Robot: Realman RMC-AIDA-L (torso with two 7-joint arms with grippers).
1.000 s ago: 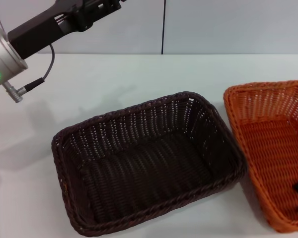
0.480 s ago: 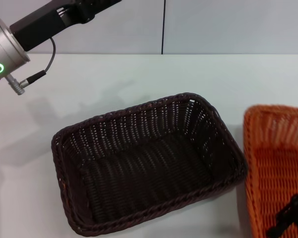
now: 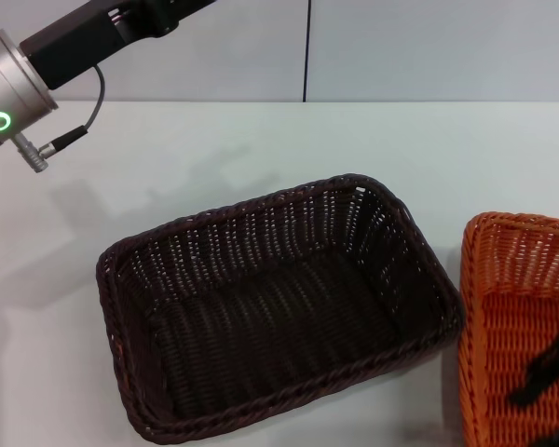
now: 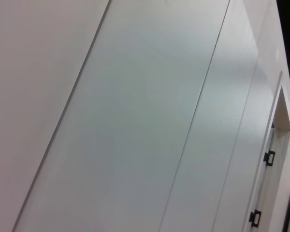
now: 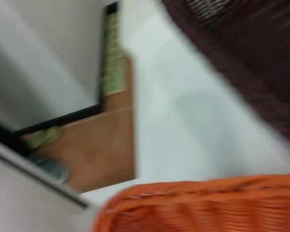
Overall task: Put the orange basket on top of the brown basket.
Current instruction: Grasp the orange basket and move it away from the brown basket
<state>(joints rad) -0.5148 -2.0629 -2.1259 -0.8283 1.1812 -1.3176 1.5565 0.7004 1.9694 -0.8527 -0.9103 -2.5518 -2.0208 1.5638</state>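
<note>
the orange basket (image 3: 522,335) was seen nearest, at the lower right edge of the head view, cut off by the frame so that only its left end and part of its woven floor showed. dark shapes of the right gripper (image 3: 545,377) were seen inside it, over the floor near the frame's corner; whether its fingers were spread or pinching the basket could not be told. in the right wrist view the orange rim (image 5: 203,203) was shown close before the camera, with the white table (image 5: 193,121) beyond it and a stretch of the brown basket (image 5: 251,58) farther off. the brown basket (image 3: 270,307) was found just beside the orange one, to its left, standing on the white table (image 3: 261,149) near the middle of the head view, slightly turned, open side up, with nothing seen inside it. a narrow strip of table was seen between the two baskets, so they were apart and not stacked. farther back and to the left, the left arm (image 3: 65,47) was held high above the table's far edge, well away from both baskets; its gripper was not in view. in the left wrist view only pale wall panels (image 4: 135,116) and a door frame were shown.
</note>
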